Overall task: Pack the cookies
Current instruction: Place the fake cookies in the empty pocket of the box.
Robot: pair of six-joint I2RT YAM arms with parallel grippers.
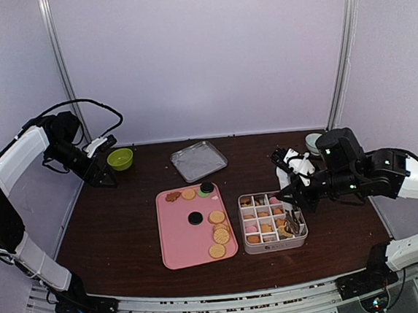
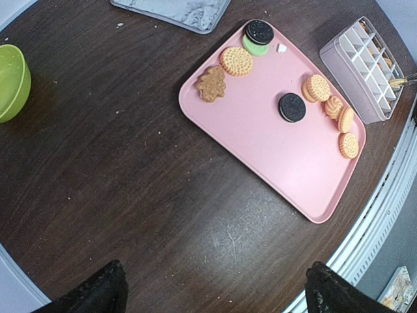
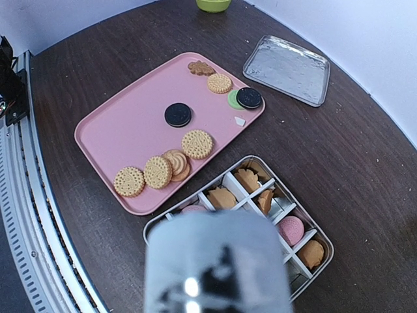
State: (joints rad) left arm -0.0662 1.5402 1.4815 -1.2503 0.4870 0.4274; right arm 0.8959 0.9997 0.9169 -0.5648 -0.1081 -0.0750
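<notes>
Jaws of the left arm stand spread wide with nothing between them, held high at the far left of the dark brown wooden counter (image 1: 113,231), near the lime-green bowl (image 1: 120,159); parked there, I judge, they stay out of the working lane and give their camera a full look at the tray. The jaws of the right arm hang over the right side of the grey divided tin box (image 1: 275,247); a blurred grey mass (image 3: 218,261) fills the near part of that wrist view and hides them, but they are clenched on a silver utensil.

The cookies (image 3: 197,143) are split between two places; some already sit in the box's compartments, seemingly sorted by kind. Those not yet packed lie on the flat pink plastic tray (image 1: 180,239): golden rounds along the edge nearest the box, a black round mid-tray, a few more at the far edge. The tray lies just beside the box, which keeps each carry short; the rectangular silver metal lid (image 1: 198,160) lies apart behind, leaving the box open for filling.
</notes>
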